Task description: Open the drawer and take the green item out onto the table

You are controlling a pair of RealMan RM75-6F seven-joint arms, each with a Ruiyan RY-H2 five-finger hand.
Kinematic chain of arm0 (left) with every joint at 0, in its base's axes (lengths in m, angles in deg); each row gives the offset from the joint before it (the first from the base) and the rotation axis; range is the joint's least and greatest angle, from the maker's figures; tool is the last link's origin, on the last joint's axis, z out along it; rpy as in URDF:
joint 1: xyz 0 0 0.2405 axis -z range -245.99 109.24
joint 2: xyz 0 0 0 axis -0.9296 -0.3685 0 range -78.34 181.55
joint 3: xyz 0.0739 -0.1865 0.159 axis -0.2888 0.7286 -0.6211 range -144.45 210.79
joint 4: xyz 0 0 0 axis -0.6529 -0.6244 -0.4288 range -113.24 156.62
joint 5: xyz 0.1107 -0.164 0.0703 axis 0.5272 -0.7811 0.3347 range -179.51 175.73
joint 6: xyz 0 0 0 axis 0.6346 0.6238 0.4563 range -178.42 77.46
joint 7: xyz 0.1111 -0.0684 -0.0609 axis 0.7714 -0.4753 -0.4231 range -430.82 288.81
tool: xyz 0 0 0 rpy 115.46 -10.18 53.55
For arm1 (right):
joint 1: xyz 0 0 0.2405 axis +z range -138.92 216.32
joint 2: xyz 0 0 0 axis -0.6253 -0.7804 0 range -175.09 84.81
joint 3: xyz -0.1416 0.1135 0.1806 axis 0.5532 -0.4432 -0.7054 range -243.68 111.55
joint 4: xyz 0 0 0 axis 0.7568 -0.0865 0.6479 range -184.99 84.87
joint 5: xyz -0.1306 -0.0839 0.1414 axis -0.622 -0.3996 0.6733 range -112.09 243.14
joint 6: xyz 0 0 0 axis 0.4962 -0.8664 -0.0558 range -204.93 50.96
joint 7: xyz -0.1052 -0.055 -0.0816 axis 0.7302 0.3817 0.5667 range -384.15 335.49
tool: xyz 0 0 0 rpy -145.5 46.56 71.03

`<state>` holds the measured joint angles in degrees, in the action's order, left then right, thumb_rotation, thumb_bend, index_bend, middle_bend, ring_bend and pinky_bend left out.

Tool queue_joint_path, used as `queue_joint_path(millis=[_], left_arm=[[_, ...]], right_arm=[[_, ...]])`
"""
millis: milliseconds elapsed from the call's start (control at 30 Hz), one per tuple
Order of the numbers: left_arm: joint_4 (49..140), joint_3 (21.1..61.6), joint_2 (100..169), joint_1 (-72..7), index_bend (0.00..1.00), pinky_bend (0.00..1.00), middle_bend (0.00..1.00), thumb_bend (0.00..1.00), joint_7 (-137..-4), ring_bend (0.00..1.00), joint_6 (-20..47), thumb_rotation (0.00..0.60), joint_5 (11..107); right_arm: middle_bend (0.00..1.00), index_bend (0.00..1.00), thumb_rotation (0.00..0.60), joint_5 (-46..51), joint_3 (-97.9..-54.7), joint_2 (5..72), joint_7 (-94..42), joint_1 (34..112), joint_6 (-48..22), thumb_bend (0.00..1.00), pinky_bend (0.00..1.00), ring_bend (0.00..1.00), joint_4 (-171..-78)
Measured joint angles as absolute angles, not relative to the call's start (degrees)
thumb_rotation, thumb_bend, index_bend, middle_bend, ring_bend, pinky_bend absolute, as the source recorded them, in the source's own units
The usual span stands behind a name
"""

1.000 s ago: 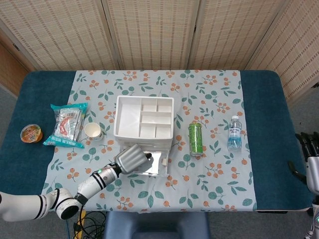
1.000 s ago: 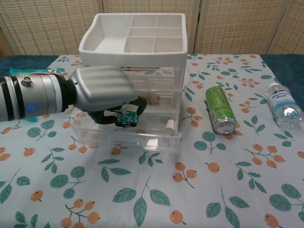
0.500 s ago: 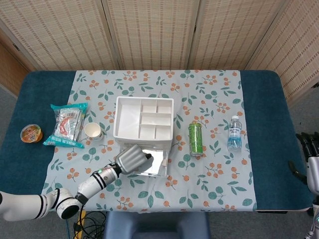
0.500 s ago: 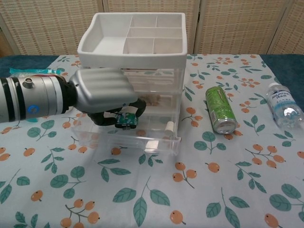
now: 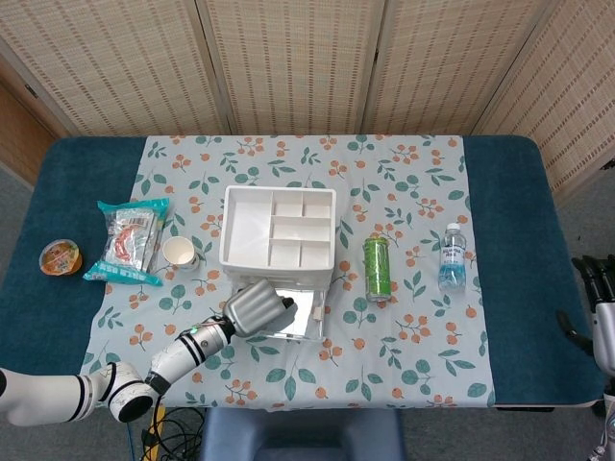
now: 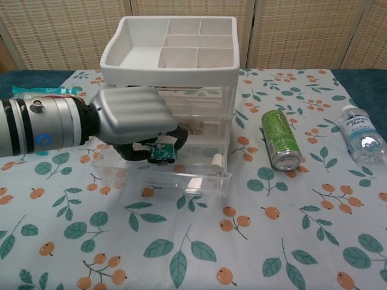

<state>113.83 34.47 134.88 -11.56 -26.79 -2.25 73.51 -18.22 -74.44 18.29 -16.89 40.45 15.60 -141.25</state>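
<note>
The bottom drawer (image 6: 181,175) of the clear drawer unit (image 6: 199,115) is seen pulled out toward the near edge of the surface (image 5: 86,317). The left hand (image 6: 130,118) is held over the drawer's left part, its fingers (image 6: 175,140) curled down and pinching the small green item (image 6: 160,152), which sits at or just above the drawer's rim; whether it is clear of the drawer cannot be told.

The pinch appears shallow, so the item could be dropped back into the drawer or onto the cloth if the fingers are loosened during the lift. The drawer's front wall lies between the item and the bare surface; were the hand drawn near too low, the item or the fingers could be caught on that wall, and the light unit dragged or tipped. A small pale object (image 6: 213,159) at the drawer's right could also be disturbed. The green can (image 6: 280,140), well to the right, might be mistaken for the target.

The right hand (image 5: 598,312) is seen at the far right edge, holding nothing, fingers apart.
</note>
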Motion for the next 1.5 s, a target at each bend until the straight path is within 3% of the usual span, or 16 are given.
queue_joint_path(millis=[900, 1500], left_arm=[[113.65, 34.72, 134.24, -12.82, 0.56, 1.0, 0.96, 0.38, -30.73, 1.0, -0.7, 0.6, 76.56], [118.31, 33.85, 129.52, -18.0, 0.56, 1.0, 0.96, 0.38, -35.68, 1.0, 7.81, 0.6, 82.88]], right_arm=[[0.16, 0.13, 0.6, -18.48, -74.46, 18.39, -16.82, 40.53, 15.64, 0.31, 0.18, 0.11, -141.31], [0.16, 0.13, 0.6, -18.63, -74.56, 18.44, -16.18, 41.04, 15.17, 0.31, 0.18, 0.11, -141.72]])
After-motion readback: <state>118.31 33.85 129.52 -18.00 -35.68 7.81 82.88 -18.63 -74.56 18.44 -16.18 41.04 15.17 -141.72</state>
